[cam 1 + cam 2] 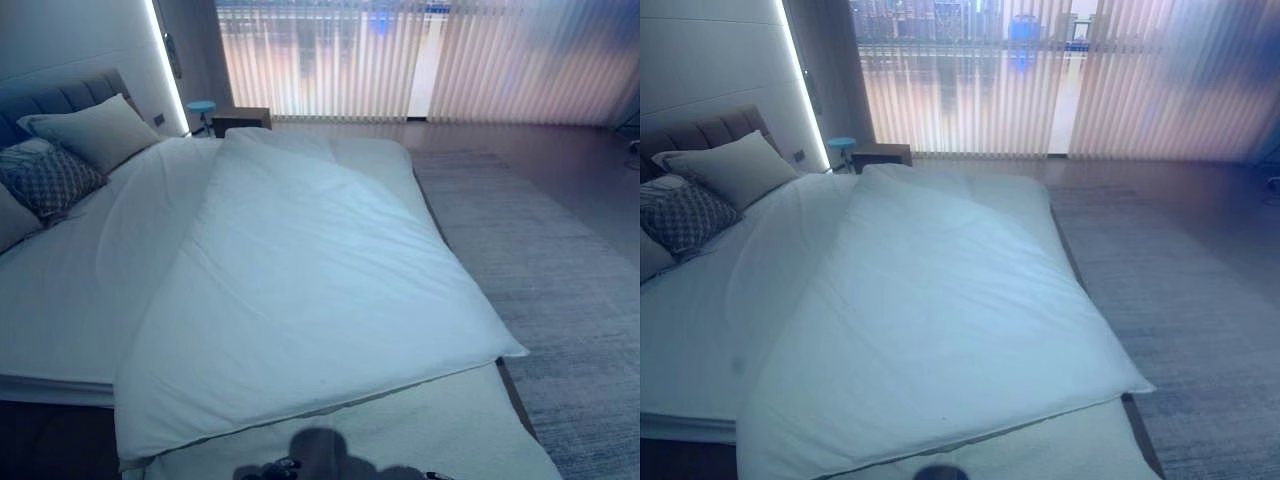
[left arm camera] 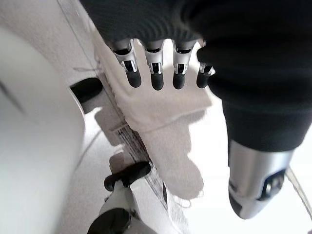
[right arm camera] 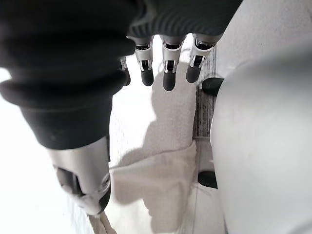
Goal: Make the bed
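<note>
Your left hand [image 2: 204, 73] fingers straight and loose, holding nothing, above the white duvet [image 1: 300, 290], your right hand [image 3: 97, 73] equally relaxed, empty, pillows [image 1: 95, 135] beyond the duvet

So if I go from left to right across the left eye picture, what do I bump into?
Patterned pillow → plain pillow → white duvet → grey rug.
</note>
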You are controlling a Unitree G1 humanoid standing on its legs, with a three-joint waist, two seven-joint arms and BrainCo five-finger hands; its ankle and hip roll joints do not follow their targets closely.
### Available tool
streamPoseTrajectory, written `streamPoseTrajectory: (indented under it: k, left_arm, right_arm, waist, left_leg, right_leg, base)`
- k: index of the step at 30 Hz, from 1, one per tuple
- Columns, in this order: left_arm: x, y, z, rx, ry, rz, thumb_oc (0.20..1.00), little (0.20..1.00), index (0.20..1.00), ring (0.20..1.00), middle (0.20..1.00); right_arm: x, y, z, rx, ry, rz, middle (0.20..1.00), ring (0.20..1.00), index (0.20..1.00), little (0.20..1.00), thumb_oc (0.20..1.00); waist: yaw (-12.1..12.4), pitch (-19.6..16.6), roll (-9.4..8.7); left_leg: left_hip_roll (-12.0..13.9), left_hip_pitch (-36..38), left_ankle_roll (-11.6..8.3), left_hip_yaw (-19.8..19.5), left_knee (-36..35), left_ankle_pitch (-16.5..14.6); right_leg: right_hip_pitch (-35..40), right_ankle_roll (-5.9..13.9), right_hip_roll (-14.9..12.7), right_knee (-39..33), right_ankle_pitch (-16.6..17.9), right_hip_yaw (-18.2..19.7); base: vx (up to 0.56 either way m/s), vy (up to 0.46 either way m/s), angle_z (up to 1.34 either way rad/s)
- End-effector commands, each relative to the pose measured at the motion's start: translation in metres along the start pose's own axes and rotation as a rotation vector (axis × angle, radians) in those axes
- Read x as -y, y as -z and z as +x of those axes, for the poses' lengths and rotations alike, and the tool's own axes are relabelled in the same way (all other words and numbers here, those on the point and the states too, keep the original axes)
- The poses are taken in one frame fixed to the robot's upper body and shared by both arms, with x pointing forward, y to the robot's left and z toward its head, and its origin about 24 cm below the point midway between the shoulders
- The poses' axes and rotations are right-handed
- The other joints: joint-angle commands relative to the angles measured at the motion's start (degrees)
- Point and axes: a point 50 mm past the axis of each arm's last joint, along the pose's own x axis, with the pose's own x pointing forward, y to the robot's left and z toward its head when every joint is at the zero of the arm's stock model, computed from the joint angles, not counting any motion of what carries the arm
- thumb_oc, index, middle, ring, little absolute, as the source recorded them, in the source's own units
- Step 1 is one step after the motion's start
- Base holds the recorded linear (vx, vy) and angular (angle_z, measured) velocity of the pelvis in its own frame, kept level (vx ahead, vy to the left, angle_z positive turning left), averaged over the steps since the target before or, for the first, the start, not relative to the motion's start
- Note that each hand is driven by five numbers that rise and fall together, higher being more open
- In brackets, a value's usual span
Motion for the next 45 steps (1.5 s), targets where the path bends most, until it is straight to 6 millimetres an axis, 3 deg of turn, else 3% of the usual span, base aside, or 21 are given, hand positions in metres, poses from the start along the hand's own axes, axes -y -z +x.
streamPoseTrajectory:
  k: [1,6,9,14,15,16,17,19,20,21,32,40,45]
  left_arm:
    - [-0.001,-0.024,0.004,0.036,-0.007,-0.024,1.000,1.000,1.000,1.000,1.000]
    - [-0.009,-0.037,0.004,0.108,-0.050,-0.157,1.000,1.000,1.000,1.000,1.000]
    - [-0.019,-0.059,0.003,0.209,-0.095,-0.334,1.000,1.000,1.000,1.000,1.000]
    - [-0.038,-0.120,-0.006,0.423,-0.125,-0.644,1.000,1.000,1.000,1.000,1.000]
    - [-0.051,-0.149,-0.014,0.526,-0.144,-0.798,1.000,1.000,1.000,1.000,1.000]
    - [-0.052,-0.149,-0.014,0.527,-0.144,-0.799,1.000,1.000,1.000,1.000,1.000]
    - [-0.059,-0.164,-0.020,0.583,-0.148,-0.847,1.000,1.000,1.000,1.000,1.000]
    - [-0.069,-0.186,-0.030,0.669,-0.142,-0.917,1.000,1.000,1.000,1.000,1.000]
    - [-0.069,-0.186,-0.030,0.669,-0.142,-0.917,1.000,1.000,1.000,1.000,1.000]
    - [-0.078,-0.209,-0.042,0.754,-0.135,-0.986,1.000,1.000,1.000,1.000,1.000]
    - [-0.109,-0.259,-0.085,1.055,0.012,-1.259,1.000,1.000,1.000,1.000,1.000]
    - [-0.131,-0.293,-0.119,1.219,0.069,-1.438,1.000,1.000,1.000,1.000,1.000]
    - [-0.139,-0.302,-0.130,1.243,0.052,-1.481,1.000,1.000,1.000,1.000,1.000]
  right_arm:
    - [-0.011,-0.002,0.003,-0.008,-0.026,-0.021,1.000,1.000,1.000,1.000,1.000]
    - [-0.014,-0.018,0.005,0.063,-0.030,0.027,1.000,1.000,1.000,1.000,1.000]
    - [-0.016,-0.031,0.005,0.119,-0.033,0.060,1.000,1.000,1.000,1.000,1.000]
    - [-0.017,-0.066,0.005,0.242,-0.050,0.084,1.000,1.000,1.000,1.000,1.000]
    - [-0.019,-0.085,0.003,0.302,-0.061,0.065,1.000,1.000,1.000,1.000,1.000]
    - [-0.019,-0.085,0.003,0.303,-0.061,0.065,1.000,1.000,1.000,1.000,1.000]
    - [-0.020,-0.095,0.002,0.339,-0.071,0.059,1.000,1.000,1.000,1.000,1.000]
    - [-0.019,-0.110,-0.002,0.401,-0.073,0.063,1.000,1.000,1.000,1.000,1.000]
    - [-0.019,-0.110,-0.002,0.401,-0.073,0.063,1.000,1.000,1.000,1.000,1.000]
    - [-0.014,-0.119,-0.005,0.437,-0.070,0.090,1.000,1.000,1.000,1.000,1.000]
    - [-0.026,-0.157,-0.019,0.602,-0.127,0.112,1.000,1.000,1.000,1.000,1.000]
    - [-0.031,-0.165,-0.025,0.658,-0.140,0.126,1.000,1.000,1.000,1.000,1.000]
    - [-0.032,-0.166,-0.026,0.659,-0.139,0.121,1.000,1.000,1.000,1.000,1.000]
  waist:
    - [-1.3,0.6,-1.73]
    - [-1.7,2.4,-2.72]
    - [-2.1,5.1,-3.47]
    - [-3.0,12.0,-3.54]
    - [-3.1,14.5,-3.65]
    - [-3.1,14.5,-3.65]
    - [-3.4,15.8,-3.79]
    - [-4.0,17.4,-4.24]
    - [-4.1,17.1,-4.20]
    - [-5.1,18.4,-4.72]
    - [-6.8,18.4,-4.46]
    - [-8.1,18.0,-4.62]
    - [-8.5,17.8,-4.85]
  left_leg:
    - [-3.3,-0.4,4.74,0.9,0.0,-2.9]
    - [-3.0,-1.9,4.46,1.5,0.0,-2.3]
    - [-2.6,-4.4,4.21,1.5,0.0,-1.2]
    - [-2.1,-9.6,3.65,1.5,0.0,1.4]
    - [-2.2,-11.8,3.78,1.5,0.0,2.4]
    - [-2.3,-11.9,3.78,1.5,0.0,2.4]
    - [-2.3,-13.7,3.62,1.7,0.6,3.0]
    - [-2.7,-19.1,3.23,2.3,6.9,2.2]
    - [-2.7,-19.7,3.24,2.1,7.4,2.0]
    - [-2.7,-25.2,2.85,2.7,14.0,0.5]
    - [-0.8,-37.9,2.62,4.0,23.6,-3.1]
    - [0.1,-42.6,2.21,4.0,27.2,-4.6]
    - [0.3,-43.6,2.10,3.8,27.9,-4.8]
  right_leg:
    - [-0.6,0.26,0.2,0.4,1.0,0.9]
    - [-2.5,0.15,0.8,0.4,1.4,1.5]
    - [-5.6,-0.08,1.3,1.1,2.2,1.7]
    - [-13.2,-0.72,1.9,7.2,1.4,1.8]
    - [-16.9,-0.63,2.3,10.0,1.1,1.6]
    - [-17.1,-0.63,2.2,10.2,1.0,1.6]
    - [-19.4,-0.59,2.5,12.3,0.6,1.4]
    - [-22.3,-0.59,1.7,14.9,-0.1,0.7]
    - [-22.7,-0.60,1.6,15.1,-0.2,0.6]
    - [-25.7,-0.76,0.5,17.3,-0.4,-0.3]
    - [-38.2,-1.13,-0.2,23.7,-0.9,0.8]
    - [-42.5,-1.25,0.0,25.4,-1.3,1.1]
    - [-43.2,-1.28,0.3,25.5,-1.3,1.2]
  base:
    - [0.00,0.000,0.00]
    - [-0.04,-0.017,-0.03]
    - [-0.13,-0.041,-0.10]
    - [-0.21,-0.017,-0.02]
    - [-0.20,0.004,0.00]
    - [-0.22,0.001,-0.04]
    - [-0.15,-0.009,-0.06]
    - [-0.15,-0.024,-0.03]
    - [-0.14,-0.062,0.09]
    - [-0.12,-0.046,0.17]
    - [-0.04,0.016,0.07]
    - [-0.01,-0.001,-0.03]
    - [0.01,-0.004,-0.02]
